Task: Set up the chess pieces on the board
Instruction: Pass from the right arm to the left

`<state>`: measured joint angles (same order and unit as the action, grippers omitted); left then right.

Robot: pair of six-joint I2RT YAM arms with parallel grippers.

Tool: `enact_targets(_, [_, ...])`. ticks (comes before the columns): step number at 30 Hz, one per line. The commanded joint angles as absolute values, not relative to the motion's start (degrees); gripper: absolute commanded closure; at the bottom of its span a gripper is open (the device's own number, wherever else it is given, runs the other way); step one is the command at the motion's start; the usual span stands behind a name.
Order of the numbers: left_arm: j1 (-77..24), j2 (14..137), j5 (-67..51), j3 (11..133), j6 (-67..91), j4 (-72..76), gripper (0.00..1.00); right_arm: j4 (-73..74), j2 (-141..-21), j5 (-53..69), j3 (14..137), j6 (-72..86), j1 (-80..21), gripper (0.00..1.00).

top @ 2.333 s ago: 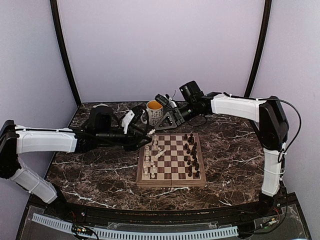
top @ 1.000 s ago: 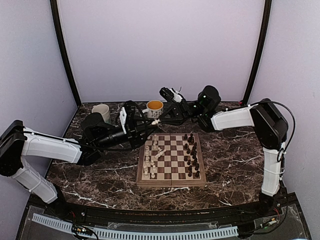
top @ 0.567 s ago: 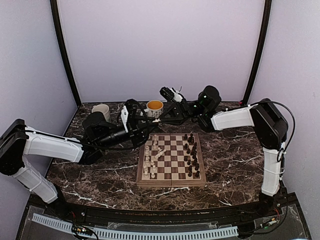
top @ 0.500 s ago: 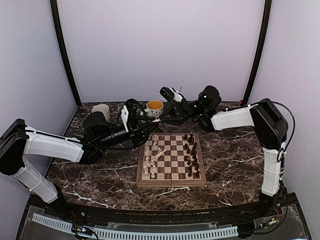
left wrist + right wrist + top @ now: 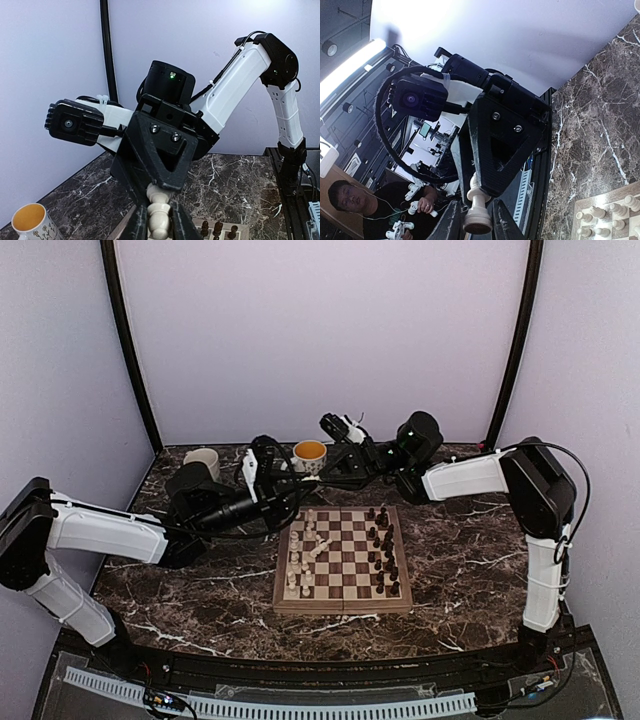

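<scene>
Both grippers meet in the air over the board's (image 5: 343, 606) far left corner, tip to tip, with one cream-white chess piece (image 5: 160, 212) between them. My left gripper (image 5: 159, 220) is shut on the piece's rounded end, both fingers touching it. The flat base of that piece (image 5: 477, 212) sits between the fingers of my right gripper (image 5: 475, 220), with a thin gap on each side. On the board, white pieces (image 5: 295, 565) stand along the left side, one tipped over (image 5: 318, 548). Dark pieces (image 5: 385, 550) stand on the right.
A mug with a yellow inside (image 5: 309, 455) stands just behind the two grippers, also seen low in the left wrist view (image 5: 31, 222). A plain white mug (image 5: 203, 462) sits at the back left. Dark marble table (image 5: 460, 540) surrounds the board.
Over the last second the left gripper's fingers closed onto the white piece while the right gripper's fingers eased apart. Earlier the right arm drew back and lifted from near the mug.
</scene>
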<state>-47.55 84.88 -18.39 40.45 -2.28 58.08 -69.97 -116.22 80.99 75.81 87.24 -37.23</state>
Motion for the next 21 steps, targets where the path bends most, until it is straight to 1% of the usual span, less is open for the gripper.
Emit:
enact_targets(1, [-47.66, 84.04, -17.24, 43.87, -1.55, 54.5, 0.84, -73.02, -116.43, 81.31, 76.63, 87.17, -37.02, 0.76])
enact_targets(6, [-47.36, 81.82, -17.68, 46.61, -1.97, 45.08, 0.85, -71.64, -115.74, 80.62, 76.78, 85.57, -35.39, 0.72])
enact_targets(10, [-45.85, 78.61, -17.95, 49.57, -2.49, 34.17, 0.85, -67.89, -115.05, 79.86, 76.39, 82.67, -32.82, 0.69])
enact_targets(16, [-41.12, 76.59, -14.52, 59.07, -2.89, 9.81, 0.86, -63.33, -113.92, 79.42, 76.1, 79.66, -28.72, 0.68])
enact_targets(18, [-39.44, 78.14, -14.08, 63.63, -2.39, 0.68, 0.86, -58.45, -113.32, 79.06, 76.31, 77.0, -27.37, 0.68])
enact_targets(21, [-38.01, 81.44, -12.64, 69.93, -2.63, -11.46, 0.86, -45.9, -112.12, 77.46, 77.15, 68.49, -25.47, 0.68])
